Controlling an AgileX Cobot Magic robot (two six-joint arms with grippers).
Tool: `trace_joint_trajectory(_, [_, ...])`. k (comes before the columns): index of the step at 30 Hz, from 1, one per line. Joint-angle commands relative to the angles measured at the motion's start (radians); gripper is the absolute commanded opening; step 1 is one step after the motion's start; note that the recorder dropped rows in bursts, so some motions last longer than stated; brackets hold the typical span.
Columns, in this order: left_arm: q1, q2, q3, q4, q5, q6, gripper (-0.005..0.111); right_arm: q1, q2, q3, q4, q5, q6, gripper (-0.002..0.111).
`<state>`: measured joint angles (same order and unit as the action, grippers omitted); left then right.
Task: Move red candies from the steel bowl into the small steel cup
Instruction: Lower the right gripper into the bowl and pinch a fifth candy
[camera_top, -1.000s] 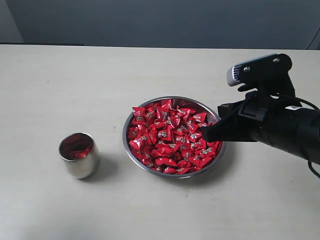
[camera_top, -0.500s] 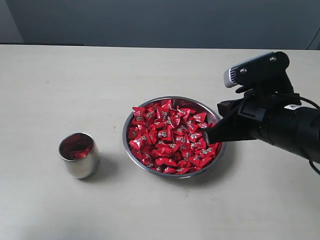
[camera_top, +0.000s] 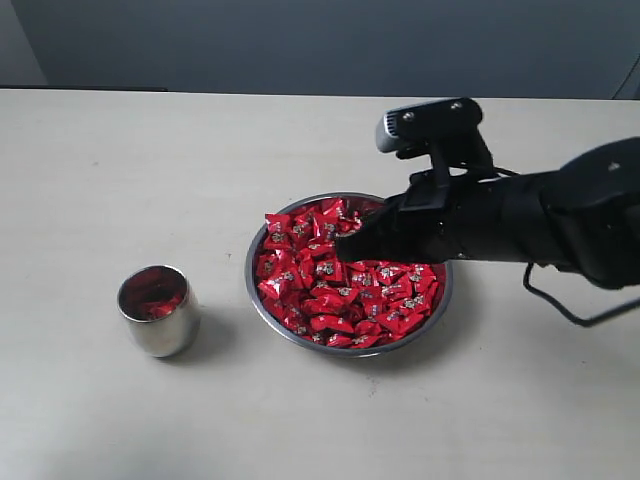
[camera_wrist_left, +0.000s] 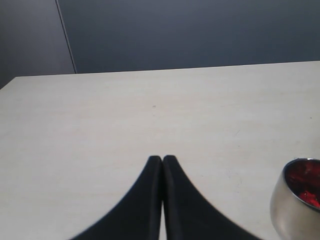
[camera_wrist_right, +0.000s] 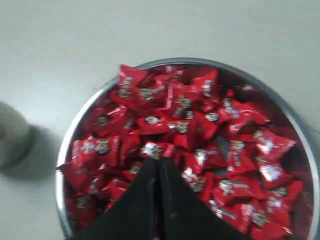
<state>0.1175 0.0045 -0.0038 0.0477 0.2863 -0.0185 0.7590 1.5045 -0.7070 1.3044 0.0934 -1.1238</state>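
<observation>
Right gripper, jaws pressed together with nothing seen between them, is held low over candies heaped in the bowl, apparently readied for a pick; the cup is set well apart from the bowl.

Glossy red candies with white-and-dark marks, silver steel bowl, silver small steel cup, beige table

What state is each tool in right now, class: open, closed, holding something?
Left tool: closed, empty.
Right tool: closed, nothing visibly held, over the shiny red-wrapped candies in the wide steel bowl.
</observation>
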Motion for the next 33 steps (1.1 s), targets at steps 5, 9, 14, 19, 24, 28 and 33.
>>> trace_joint_trajectory(5, [0.001, -0.004, 0.004, -0.002, -0.002, -0.001, 0.0, -0.11, 0.154, -0.197, -0.636, 0.424, 0.427, 0.0])
trace_joint_trajectory(9, [0.001, -0.004, 0.004, -0.002, -0.002, -0.001, 0.0, -0.11, 0.186, -0.299, -0.867, 0.533, 0.642, 0.001])
trace_joint_trajectory(14, [0.001, -0.004, 0.004, -0.002, -0.002, -0.001, 0.0, -0.099, 0.187, -0.388, -0.881, 0.65, 0.537, 0.019])
trace_joint_trajectory(19, [0.001, -0.004, 0.004, -0.002, -0.002, -0.001, 0.0, -0.09, 0.219, -0.406, -0.875, 0.655, 0.555, 0.037])
trace_joint_trajectory(24, [0.001, -0.004, 0.004, -0.002, -0.002, -0.001, 0.0, -0.02, 0.275, -0.406, -0.881, 0.635, 0.557, 0.037])
trace_joint_trajectory(28, [0.001, -0.004, 0.004, -0.002, -0.002, -0.001, 0.0, 0.033, 0.327, -0.406, -0.916, 0.601, 0.557, 0.037])
trace_joint_trajectory(33, [0.001, -0.004, 0.004, -0.002, -0.002, -0.001, 0.0, 0.04, 0.363, -0.406, -0.969, 0.549, 0.564, 0.037])
